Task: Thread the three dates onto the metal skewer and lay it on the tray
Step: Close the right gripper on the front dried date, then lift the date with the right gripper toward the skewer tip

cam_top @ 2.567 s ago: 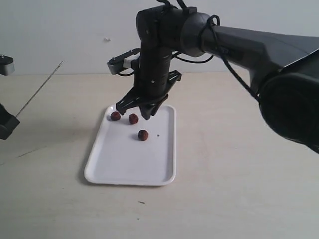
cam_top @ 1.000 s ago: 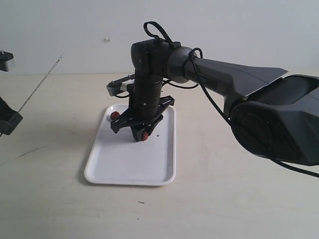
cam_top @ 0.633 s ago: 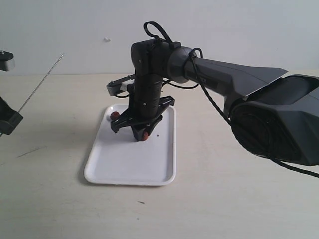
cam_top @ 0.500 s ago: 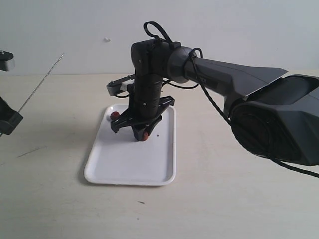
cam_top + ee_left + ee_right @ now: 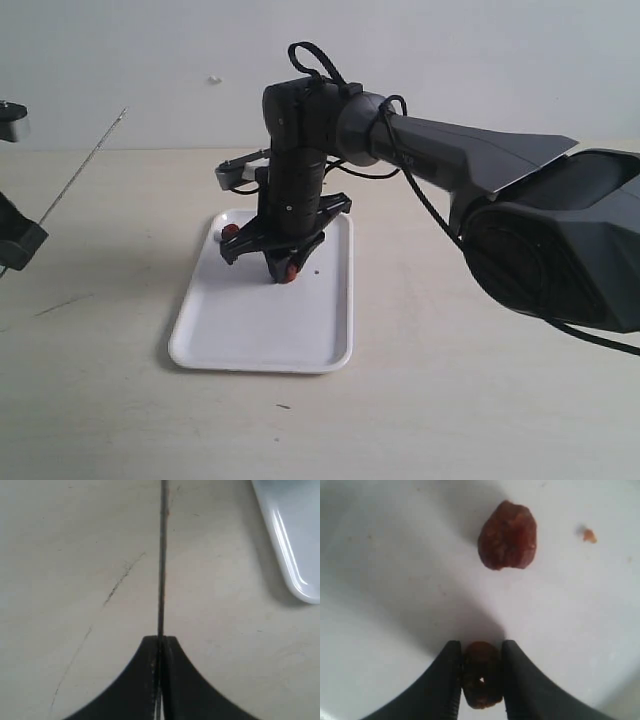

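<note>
The white tray (image 5: 262, 330) lies in the middle of the table. My right gripper (image 5: 274, 266) is down on it, shut on one date (image 5: 481, 674) that sits between the fingers (image 5: 451, 675). A second date (image 5: 508, 535) lies free just beyond it on the tray (image 5: 390, 580); in the exterior view this date (image 5: 290, 271) is hidden behind the gripper. The third date (image 5: 230, 230) rests near the tray's far left corner. At the far left my left gripper (image 5: 16, 242) is shut on the metal skewer (image 5: 82, 168), which slants up and to the right. The wrist view shows the skewer (image 5: 162, 555) running straight out from that gripper (image 5: 160, 641).
A tiny brown crumb (image 5: 589, 535) lies on the tray near the free date. One tray corner (image 5: 295, 555) shows in the left wrist view. Faint dark scratch marks (image 5: 120, 580) cross the beige table (image 5: 450, 400) under the skewer.
My right gripper has come down from above the tray onto its surface and now covers the middle date. Over the last second nothing has visibly moved. The left arm keeps the skewer still.
</note>
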